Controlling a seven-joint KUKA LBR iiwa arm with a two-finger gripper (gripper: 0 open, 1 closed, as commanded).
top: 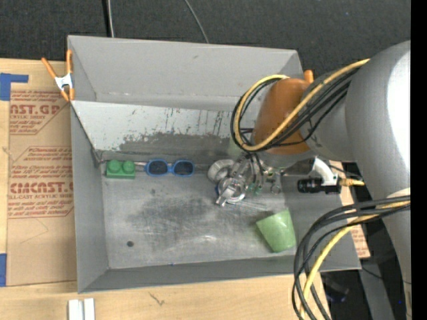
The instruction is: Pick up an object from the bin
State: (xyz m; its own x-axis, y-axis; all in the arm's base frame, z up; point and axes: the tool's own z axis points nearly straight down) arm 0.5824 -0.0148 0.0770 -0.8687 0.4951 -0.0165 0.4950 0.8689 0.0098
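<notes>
1. Camera view, progress: the gripper (233, 189) sits low inside the bin (90, 232), over the right half of its floor and close to the foot of the far wall. Its tip is a tangle of metal parts, so I cannot tell whether it is open, closed or gripping anything. Nothing is seen raised off the floor. By my judgement the pick is not yet done, and a sure grasp and the lift are left.
2. Camera view, the task's thing: nearest is a silvery rounded piece (217, 171), touching or just beside the gripper's far-left side. I cannot tell whether it is a loose thing or part of the tool.
3. Camera view, the bin's contents: a pale green cup (277, 231) lies on its side near the right near corner, apart from the gripper. At the foot of the far wall, on the left, a green studded block (120, 169) lies with blue sunglasses (169, 168) just to its right.
</notes>
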